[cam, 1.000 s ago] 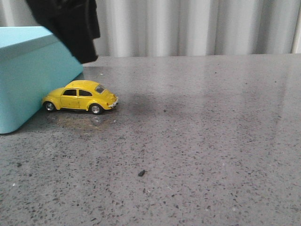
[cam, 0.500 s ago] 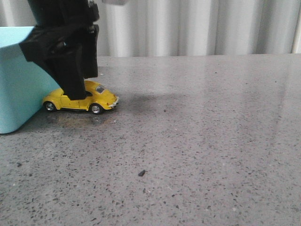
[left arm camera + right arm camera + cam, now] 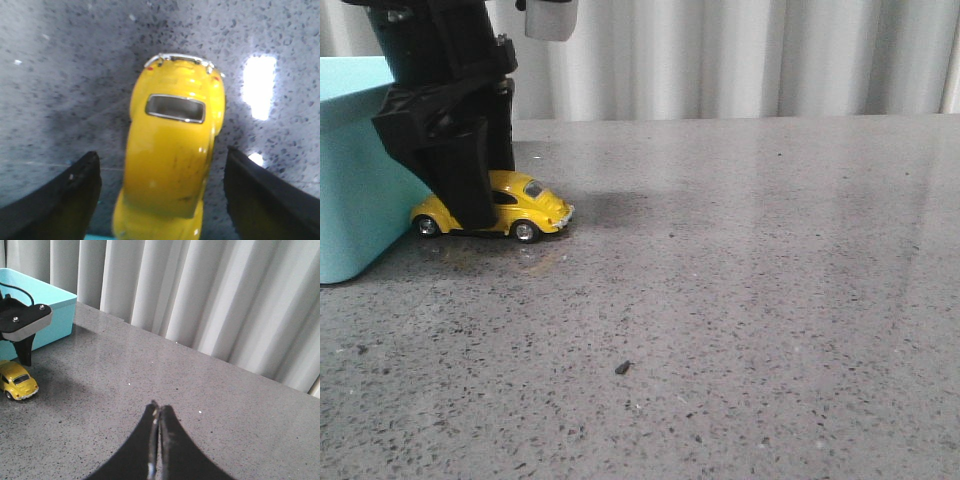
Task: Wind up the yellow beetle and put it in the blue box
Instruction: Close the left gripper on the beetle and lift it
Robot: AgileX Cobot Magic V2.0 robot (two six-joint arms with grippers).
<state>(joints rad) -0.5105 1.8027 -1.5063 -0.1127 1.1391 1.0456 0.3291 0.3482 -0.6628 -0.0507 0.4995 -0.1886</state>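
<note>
Two dark fingers of the left pincer (image 3: 160,195) hang spread either side of the yellow beetle (image 3: 495,208) — parked on the desk (image 3: 740,300) at three o'clock of the blue box (image 3: 360,170). An off-centre squeeze might skid it away. Right pincer (image 3: 158,440) — pressed together, empty.

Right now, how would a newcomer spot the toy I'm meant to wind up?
Find the blue box at the table's left edge. At its base sits the yellow beetle, straddled by the open left pincer. It's the only glossy yellow, wheeled thing there.
</note>
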